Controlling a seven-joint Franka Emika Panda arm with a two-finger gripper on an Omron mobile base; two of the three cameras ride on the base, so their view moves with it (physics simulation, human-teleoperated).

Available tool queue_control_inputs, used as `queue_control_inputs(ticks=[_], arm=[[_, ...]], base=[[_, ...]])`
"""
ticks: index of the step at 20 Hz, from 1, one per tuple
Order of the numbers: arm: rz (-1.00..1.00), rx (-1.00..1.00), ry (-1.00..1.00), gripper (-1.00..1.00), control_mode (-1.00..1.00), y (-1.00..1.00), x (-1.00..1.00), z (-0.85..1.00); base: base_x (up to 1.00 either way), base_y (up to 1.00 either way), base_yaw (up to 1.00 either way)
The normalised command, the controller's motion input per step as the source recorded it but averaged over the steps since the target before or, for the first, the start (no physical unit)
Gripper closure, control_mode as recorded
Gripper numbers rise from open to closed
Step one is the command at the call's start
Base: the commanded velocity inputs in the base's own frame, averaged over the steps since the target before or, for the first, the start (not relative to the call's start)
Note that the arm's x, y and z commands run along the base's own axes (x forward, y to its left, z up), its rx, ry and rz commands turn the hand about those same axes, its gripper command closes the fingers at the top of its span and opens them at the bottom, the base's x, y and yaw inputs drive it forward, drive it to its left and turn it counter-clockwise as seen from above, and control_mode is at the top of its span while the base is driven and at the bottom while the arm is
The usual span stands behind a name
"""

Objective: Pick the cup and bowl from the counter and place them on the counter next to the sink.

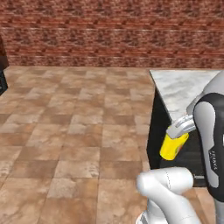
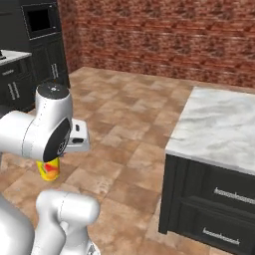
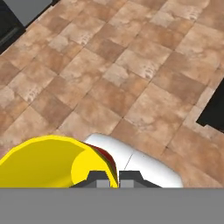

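My gripper (image 3: 113,179) is shut on the rim of the cup (image 3: 43,164), a small yellow tumbler with a red mark. I carry it in the air over the tiled floor. In the left base view the cup (image 1: 173,146) hangs under the hand, beside the dark side of the counter (image 1: 183,87). From the right base view the cup (image 2: 50,170) peeks out below my arm, left of the white marble counter (image 2: 224,124). The bowl and the sink are out of view.
Brown tiled floor (image 1: 78,122) spreads to the left. A red brick wall (image 1: 109,30) runs along the back. Black drawers (image 2: 219,214) front the marble island. Tall black cabinets with a built-in oven (image 2: 42,22) stand at the far left.
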Motion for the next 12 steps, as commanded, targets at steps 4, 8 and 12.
queue_control_inputs(ticks=[4,8,12], arm=[[0.00,0.00,0.00,1.00,1.00,0.00,0.00,0.00],[0.00,0.00,0.00,1.00,1.00,0.00,0.00,0.00],[0.00,0.00,0.00,1.00,1.00,0.00,0.00,0.00]], base=[[0.26,0.79,0.51],[0.73,0.51,0.20],[0.77,0.48,0.06]])
